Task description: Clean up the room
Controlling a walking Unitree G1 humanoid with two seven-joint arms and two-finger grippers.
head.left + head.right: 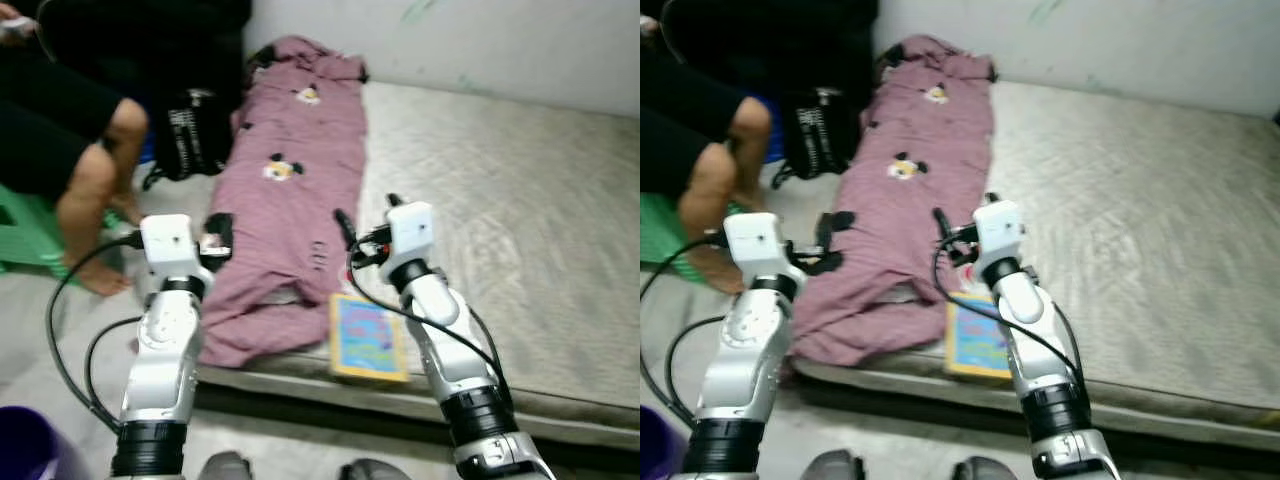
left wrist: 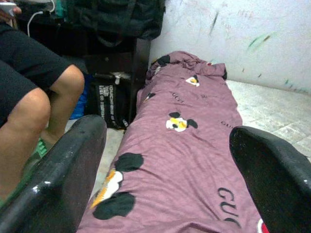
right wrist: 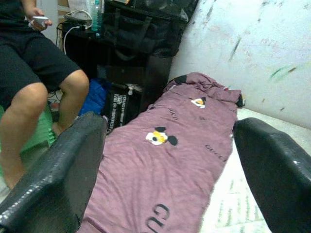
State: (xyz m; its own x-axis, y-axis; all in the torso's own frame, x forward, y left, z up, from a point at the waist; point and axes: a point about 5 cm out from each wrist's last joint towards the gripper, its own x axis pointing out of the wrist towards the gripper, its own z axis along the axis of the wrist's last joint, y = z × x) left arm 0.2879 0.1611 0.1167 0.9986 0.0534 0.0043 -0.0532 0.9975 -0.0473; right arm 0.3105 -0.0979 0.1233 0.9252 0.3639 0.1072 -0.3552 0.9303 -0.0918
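Note:
A purple blanket (image 1: 300, 160) with cartoon prints lies lengthwise along the left side of a bare mattress (image 1: 520, 220). A colourful book (image 1: 368, 338) rests at the mattress's front edge, just beside the blanket's near end. My left gripper (image 1: 215, 238) hovers open over the blanket's near left corner. My right gripper (image 1: 368, 225) is open too, raised above the blanket's near right edge, a little beyond the book. In both wrist views the blanket (image 2: 189, 145) (image 3: 180, 160) stretches away between the wide-apart fingers (image 2: 63, 174) (image 3: 58, 170).
A person (image 1: 90, 140) sits on a green stool (image 1: 25, 235) at the left, bare legs close to my left arm. A black bag (image 1: 190, 130) stands on the floor by the mattress's far left. A purple bin (image 1: 25, 445) sits at the bottom left. A white wall backs the mattress.

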